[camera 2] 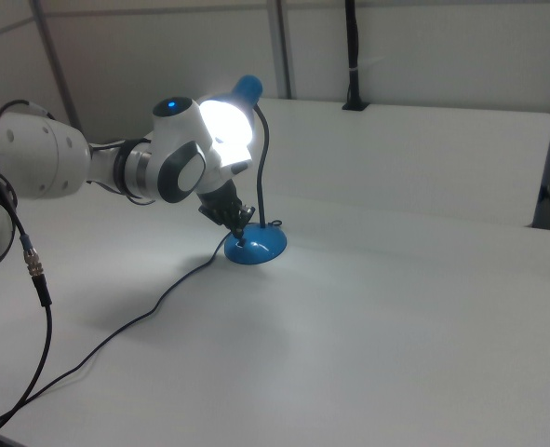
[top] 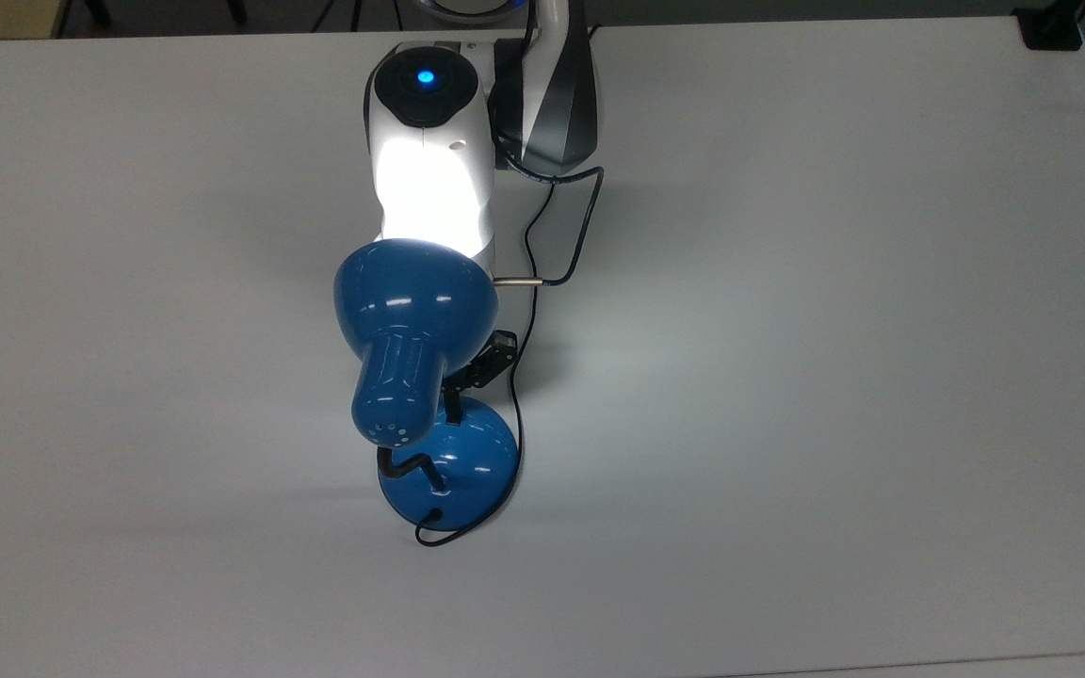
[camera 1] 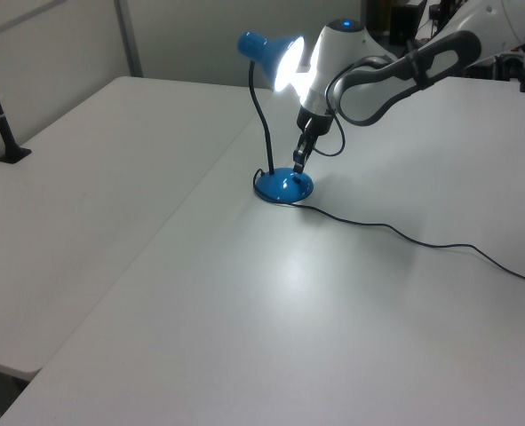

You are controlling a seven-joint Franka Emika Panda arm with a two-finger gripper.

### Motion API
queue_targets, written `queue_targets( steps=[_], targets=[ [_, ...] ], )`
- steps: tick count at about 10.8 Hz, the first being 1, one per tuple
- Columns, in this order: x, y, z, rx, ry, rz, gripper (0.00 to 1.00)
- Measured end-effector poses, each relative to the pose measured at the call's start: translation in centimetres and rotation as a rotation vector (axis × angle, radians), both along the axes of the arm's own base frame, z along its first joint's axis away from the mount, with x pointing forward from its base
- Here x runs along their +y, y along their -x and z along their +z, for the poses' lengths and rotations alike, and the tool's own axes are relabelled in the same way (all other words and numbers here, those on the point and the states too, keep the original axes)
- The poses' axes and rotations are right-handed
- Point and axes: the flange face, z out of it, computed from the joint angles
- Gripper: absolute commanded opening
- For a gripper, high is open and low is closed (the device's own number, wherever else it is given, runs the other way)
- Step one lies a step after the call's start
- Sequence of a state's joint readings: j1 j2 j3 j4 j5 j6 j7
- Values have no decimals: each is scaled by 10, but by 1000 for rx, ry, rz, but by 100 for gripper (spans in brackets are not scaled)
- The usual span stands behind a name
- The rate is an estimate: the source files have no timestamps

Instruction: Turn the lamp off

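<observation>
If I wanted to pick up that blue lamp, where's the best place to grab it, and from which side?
Grip the black neck low, just above the blue base, coming from the left view's left. The neck is thin and stands nearly upright there, the domed base is glossy and wide, and the robot's hand and the cord occupy the other side.
</observation>
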State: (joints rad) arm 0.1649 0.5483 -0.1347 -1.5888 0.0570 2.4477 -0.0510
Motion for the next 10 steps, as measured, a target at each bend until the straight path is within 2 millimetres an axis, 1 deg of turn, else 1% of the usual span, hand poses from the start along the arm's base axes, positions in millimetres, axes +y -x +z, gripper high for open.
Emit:
queue_targets(
  steps=[2, 3, 10],
  targets=[
    [3, -1, -11, 11, 3, 4, 0],
    [3, -1, -14, 14, 6, 6, 0],
    [7, 3, -20, 27, 45, 37, 0]
  ],
)
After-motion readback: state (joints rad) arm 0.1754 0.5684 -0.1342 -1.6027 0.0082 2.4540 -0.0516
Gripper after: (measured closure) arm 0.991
